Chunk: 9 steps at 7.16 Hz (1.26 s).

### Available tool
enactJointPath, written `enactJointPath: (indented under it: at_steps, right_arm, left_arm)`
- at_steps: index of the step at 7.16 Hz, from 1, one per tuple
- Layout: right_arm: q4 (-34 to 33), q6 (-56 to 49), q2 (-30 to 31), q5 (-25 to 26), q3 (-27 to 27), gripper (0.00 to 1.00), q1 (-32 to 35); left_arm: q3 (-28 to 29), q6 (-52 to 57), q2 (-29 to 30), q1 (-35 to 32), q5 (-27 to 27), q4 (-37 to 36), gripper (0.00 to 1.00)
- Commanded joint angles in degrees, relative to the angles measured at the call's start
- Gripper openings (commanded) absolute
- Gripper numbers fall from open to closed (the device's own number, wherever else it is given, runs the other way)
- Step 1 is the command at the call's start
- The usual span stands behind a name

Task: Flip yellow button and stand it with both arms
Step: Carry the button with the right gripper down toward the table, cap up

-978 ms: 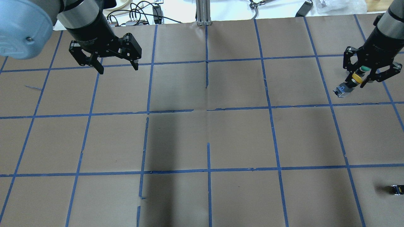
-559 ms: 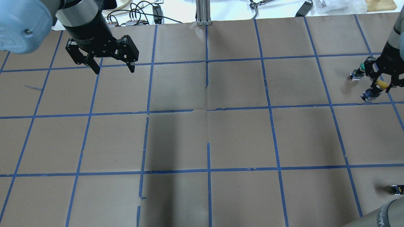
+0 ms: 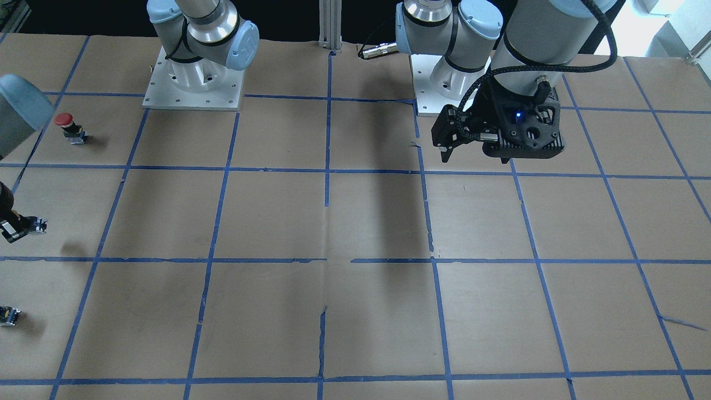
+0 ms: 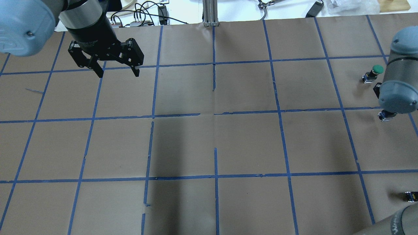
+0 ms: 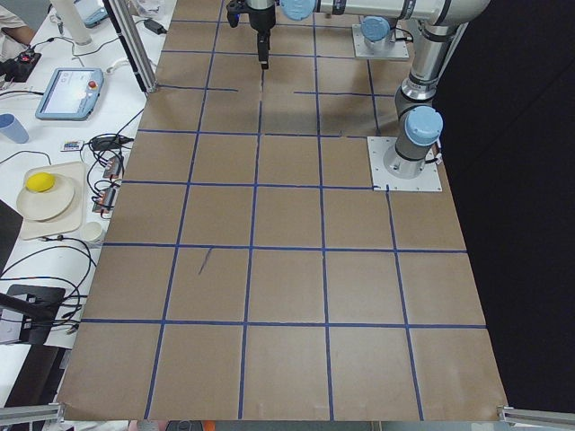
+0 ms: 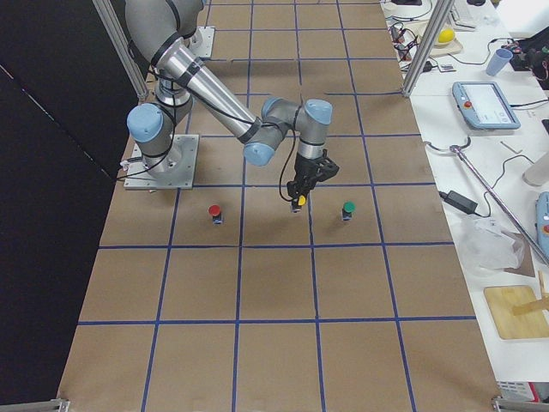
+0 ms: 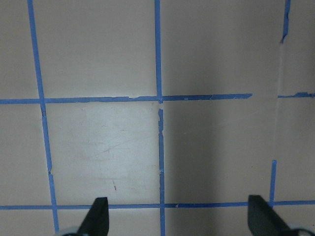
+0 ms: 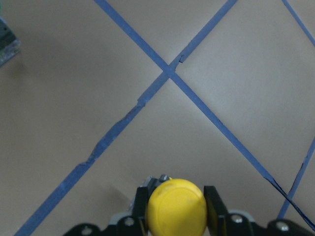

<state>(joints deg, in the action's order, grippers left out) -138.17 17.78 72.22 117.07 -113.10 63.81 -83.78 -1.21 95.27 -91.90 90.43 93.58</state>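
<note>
Table (image 4: 248,143) first, a brown sheet gridded in blue tape, with the right arm (image 4: 396,94) bent over its right edge and the left arm (image 4: 85,23) far off at the opposite back corner. Left gripper (image 4: 118,72) hangs spread wide, nothing between its fingers. Right gripper (image 8: 176,219) pinches the yellow button (image 8: 176,205), cap facing the wrist camera, contact block pointing away, well clear of the table between the red button (image 6: 214,211) and the green button (image 6: 348,209). Tidy grip, and no handover is needed now: the right should lower the button at the right side and let go of it there, without the left. The red button lies well apart, near the edge.
</note>
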Motion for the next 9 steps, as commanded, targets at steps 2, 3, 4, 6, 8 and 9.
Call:
enactJointPath:
  at_steps: [2, 3, 4, 6, 8, 9]
  right_arm:
    - [-4.12, -0.73, 1.53, 0.88, -4.06, 0.17, 0.0]
    - [-4.3, -0.9, 1.18, 0.88, -4.06, 0.17, -0.09]
    - [-4.04, -0.9, 1.0, 0.97, -4.06, 0.18, -0.09]
    - [-3.86, -0.82, 0.38, 1.23, -4.06, 0.22, -0.26]
    - [-3.86, -0.82, -0.32, 1.76, -4.06, 0.26, -0.35]
    - [-3.95, -0.9, -0.41, 3.15, -4.06, 0.33, -0.35]
  left_arm:
    - [0.02, 0.07, 0.09, -0.03, 0.0, -0.06, 1.0]
    - [0.11, 0.07, -0.09, -0.03, -0.08, -0.06, 1.0]
    - [0.02, 0.07, 0.09, 0.05, -0.08, -0.15, 1.0]
    - [-0.06, 0.07, 0.09, 0.06, -0.08, -0.06, 1.0]
    - [0.02, 0.07, 0.0, 0.06, -0.08, -0.15, 1.0]
    - [0.54, 0.15, -0.09, 0.06, 0.0, -0.15, 1.0]
